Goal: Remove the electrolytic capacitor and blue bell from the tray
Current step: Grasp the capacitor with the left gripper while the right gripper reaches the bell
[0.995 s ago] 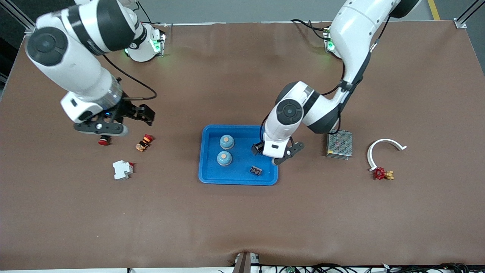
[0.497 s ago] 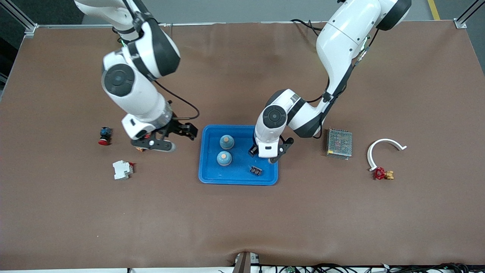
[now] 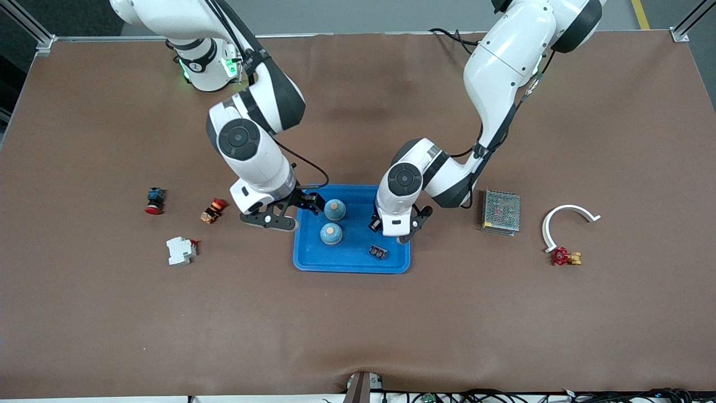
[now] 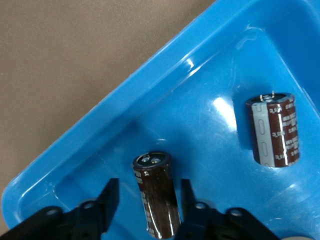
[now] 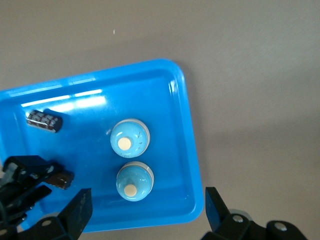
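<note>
I'm looking down on a brown table with the blue tray (image 3: 351, 263) near the middle. Nothing is out of it yet, as far as I can judge: both blue bells (image 3: 335, 209) (image 3: 331, 233) sit side by side toward the right arm's end of the tray, and the two capacitors are in the other half. One capacitor (image 3: 378, 252) lies on its side near the corner closest to the front camera. The other capacitor (image 4: 156, 192) lies between the fingers of my left gripper (image 3: 395, 229), seen clearly in the left wrist view. The fingers are set close on either side of it, but I can't tell whether they are pressing it yet. So the first grasp looks under way, and lifting it out, plus one bell, is all left to do.

My right gripper (image 3: 291, 215) hangs over the tray's rim beside the bells, fingers spread wide and holding nothing.

Compared with a second ago, the right arm has swung in from above the small red parts at its end of the table to the tray edge. The left gripper has shifted slightly inward over the tray and its fingers have drawn in around the capacitor. The mesh box (image 3: 501, 211) and the white ring (image 3: 567, 215) have not moved.
</note>
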